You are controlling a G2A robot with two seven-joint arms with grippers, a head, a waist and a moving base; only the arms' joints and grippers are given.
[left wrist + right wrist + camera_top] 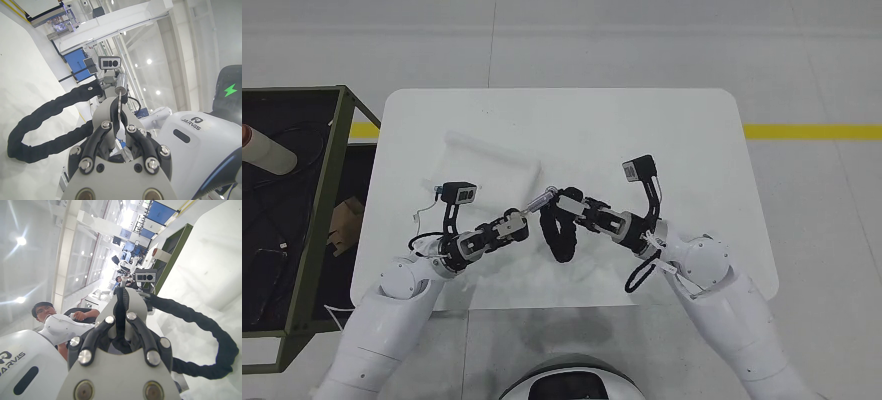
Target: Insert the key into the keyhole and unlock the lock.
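Above the middle of the white table (682, 150), both arms meet at a silver padlock (542, 201). My left gripper (118, 103) is shut on the flat metal key (119, 110), whose blade tip sits in the keyhole at the end of the padlock (121, 83). My right gripper (121, 292) is shut on the black fabric-sleeved chain (217, 336) right by the lock and holds it up. From there the chain (47, 117) hangs in a loop over the table (560, 240). In the top view the left gripper (517, 222) and the right gripper (567, 203) face each other closely.
A clear plastic sheet (487, 165) lies on the table behind the grippers. A green-framed cart (337, 170) with a roll (267, 150) and cables stands off the table's left edge. A yellow floor line (812, 131) runs past the right side.
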